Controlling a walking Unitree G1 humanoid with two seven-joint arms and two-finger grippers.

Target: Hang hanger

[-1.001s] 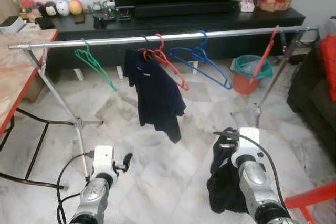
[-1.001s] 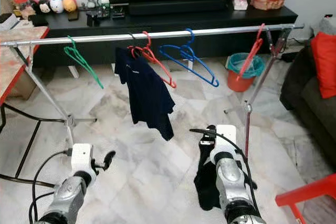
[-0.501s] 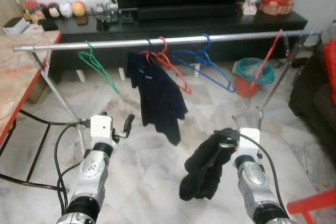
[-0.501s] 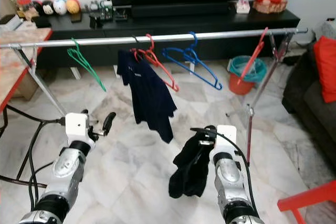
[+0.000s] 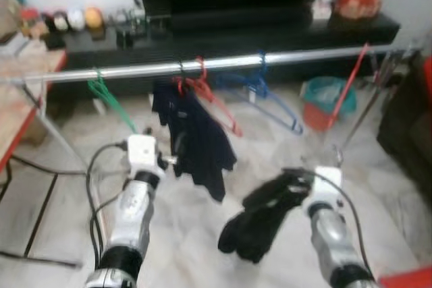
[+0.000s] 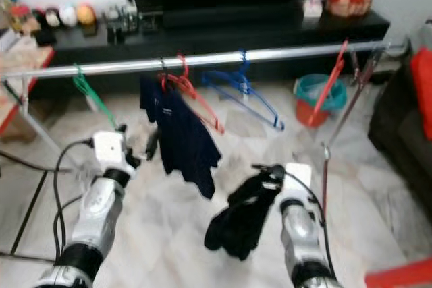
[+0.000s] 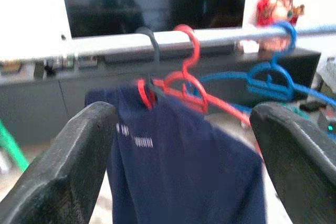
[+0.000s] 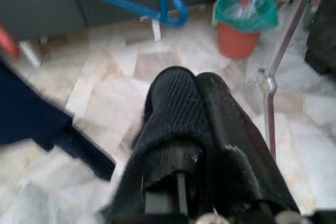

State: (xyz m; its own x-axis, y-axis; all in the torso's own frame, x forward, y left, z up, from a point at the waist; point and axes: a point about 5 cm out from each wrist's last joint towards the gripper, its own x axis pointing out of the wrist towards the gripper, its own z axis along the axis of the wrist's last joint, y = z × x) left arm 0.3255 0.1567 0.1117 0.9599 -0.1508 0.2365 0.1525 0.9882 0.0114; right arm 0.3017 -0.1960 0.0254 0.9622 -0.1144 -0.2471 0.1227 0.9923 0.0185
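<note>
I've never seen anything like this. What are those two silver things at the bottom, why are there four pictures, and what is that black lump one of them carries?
The silver things are the arms of a walking humanoid robot. Two pictures come from cameras in its head, looking down at the room; the other two come from cameras on its wrists, looking along each pincer's two black fingers.

Before it stands a metal clothes rail holding a green hanger, a red hanger, a blue hanger and a dark navy shirt.

The left pincer is raised toward that shirt, fingers spread wide. The right pincer is shut on a black garment, which dangles above the marble floor. An orange bin stands behind the rail.
</note>
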